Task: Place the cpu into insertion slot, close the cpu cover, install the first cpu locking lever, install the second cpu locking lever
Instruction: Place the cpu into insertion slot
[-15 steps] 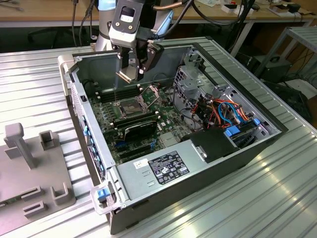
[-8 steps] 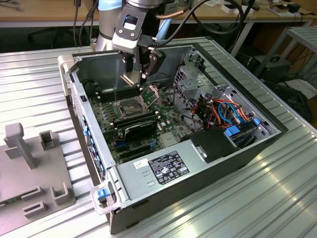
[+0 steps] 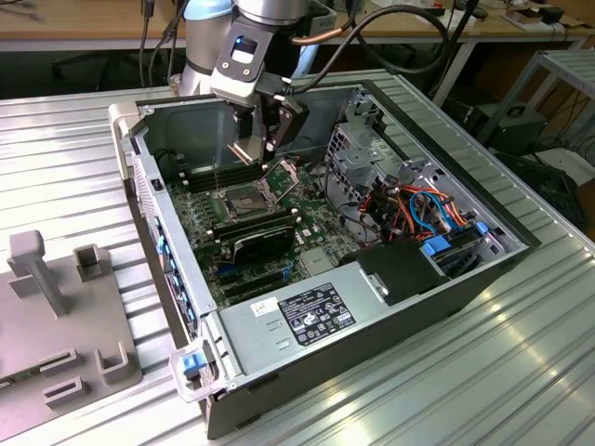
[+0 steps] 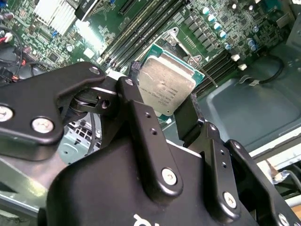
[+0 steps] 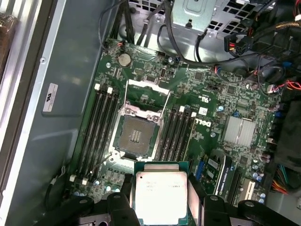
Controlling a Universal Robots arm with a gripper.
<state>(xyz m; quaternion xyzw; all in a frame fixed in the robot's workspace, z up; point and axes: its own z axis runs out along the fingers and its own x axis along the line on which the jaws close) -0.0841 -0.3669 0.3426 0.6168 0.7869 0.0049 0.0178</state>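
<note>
My gripper is shut on the cpu, a flat square chip with a silvery top on a green rim. One black finger presses each of two opposite edges. The cpu hangs above the green board, close to the insertion slot but off to one side of it. The insertion slot lies bare, its dark contact field showing. The cpu cover, a silver frame, is swung up and open on its hinge. A thin wire lever stands upright beside the slot.
The board sits in an open computer case on a ribbed metal table. Black memory slots flank the socket. A drive cage, coloured cables and a power supply fill the exterior view's right. A grey fixture stands at its left.
</note>
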